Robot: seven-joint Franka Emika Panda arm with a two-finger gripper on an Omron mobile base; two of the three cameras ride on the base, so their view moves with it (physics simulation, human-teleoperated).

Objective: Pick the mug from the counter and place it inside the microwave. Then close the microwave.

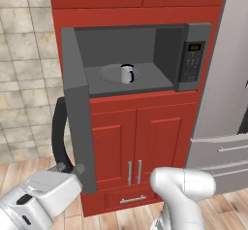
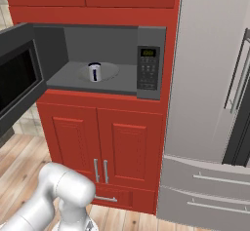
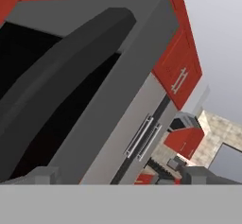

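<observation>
Mug [image 1: 127, 73] already sits on the microwave [image 1: 193, 54] turntable, mid-frame. End effector [image 1: 69, 169], fingers spread and empty, is by the door's [image 1: 80, 122] bottom edge; it could slip off the corner when pushing.

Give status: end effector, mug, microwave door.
End effector open, empty, at lower outer edge of the microwave door. Mug upright on turntable inside microwave. Door wide open; nothing seen blocking its swing.
</observation>
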